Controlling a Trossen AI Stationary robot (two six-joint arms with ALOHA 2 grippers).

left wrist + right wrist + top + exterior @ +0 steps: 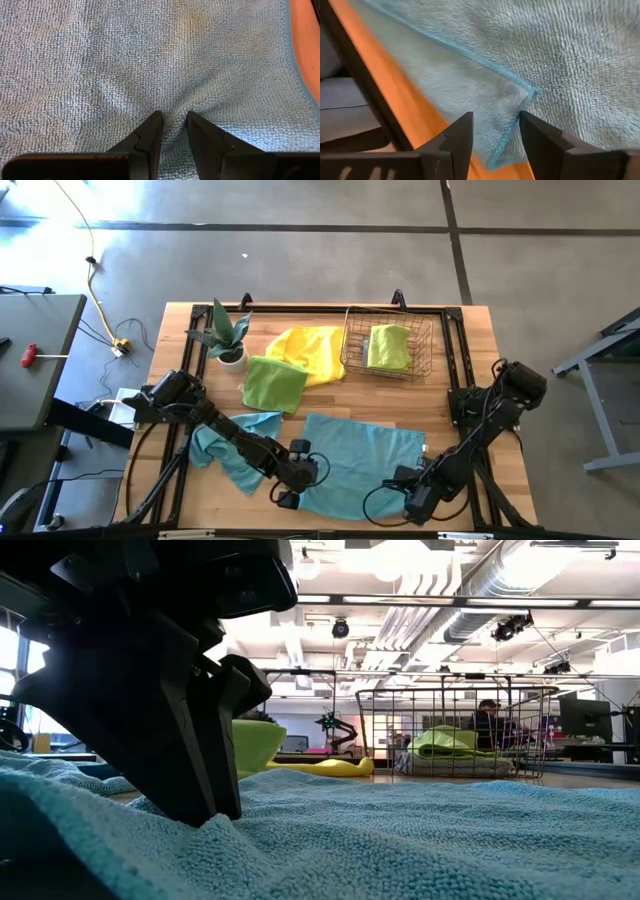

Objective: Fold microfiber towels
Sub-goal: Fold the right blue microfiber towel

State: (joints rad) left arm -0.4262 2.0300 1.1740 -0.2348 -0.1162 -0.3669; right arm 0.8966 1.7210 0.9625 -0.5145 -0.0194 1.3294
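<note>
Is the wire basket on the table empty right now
No, the wire basket holds a folded lime green towel, seen from above through its mesh.

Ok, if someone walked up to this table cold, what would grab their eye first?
Probably the big teal towel spread flat at the table's near edge, with the left gripper and right gripper both down at its near edge. Next, the bright yellow towel and lime green towel heaped beside the wire basket at the back.
</note>
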